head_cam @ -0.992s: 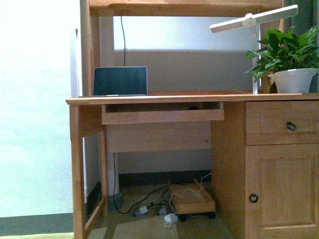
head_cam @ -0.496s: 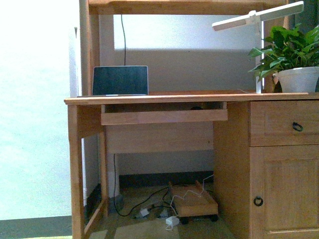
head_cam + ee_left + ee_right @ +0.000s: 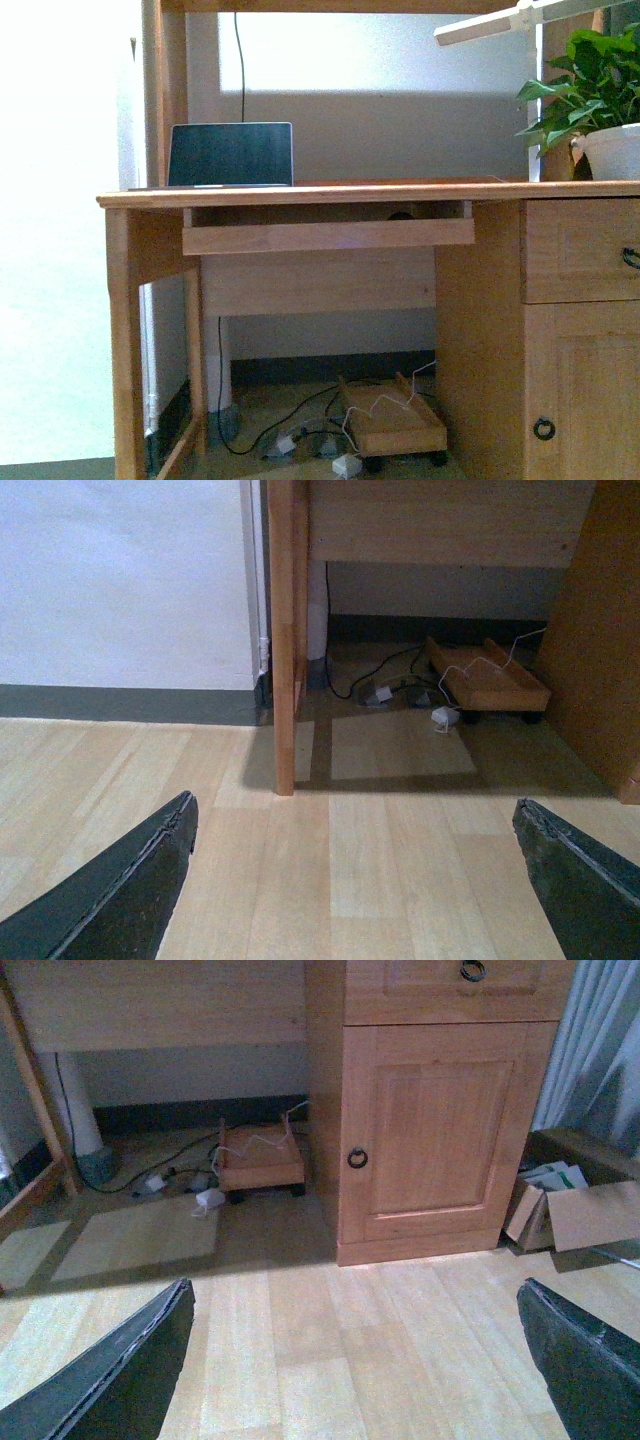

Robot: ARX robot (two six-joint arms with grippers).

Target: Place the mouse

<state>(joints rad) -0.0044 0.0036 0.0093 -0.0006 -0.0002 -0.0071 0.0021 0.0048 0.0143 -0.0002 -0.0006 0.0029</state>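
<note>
A small dark rounded bump (image 3: 400, 214) lies on the desk's pull-out tray (image 3: 328, 235), just under the desktop. It looks like the mouse, mostly hidden behind the tray's front board. Neither arm shows in the front view. My left gripper (image 3: 354, 802) is open and empty over the wooden floor, facing the desk's left leg (image 3: 285, 630). My right gripper (image 3: 355, 1284) is also open with nothing between its fingers, low over the floor in front of the cabinet door (image 3: 440, 1130).
A laptop (image 3: 231, 154) stands open at the desktop's left. A potted plant (image 3: 600, 100) and a white lamp (image 3: 500, 20) are at the right. Cables and a wheeled wooden stand (image 3: 392, 420) lie under the desk. Cardboard (image 3: 570, 1210) sits right of the cabinet.
The front view has come closer to the desk: it looks larger, and the plant and drawers have slid toward the right edge.
</note>
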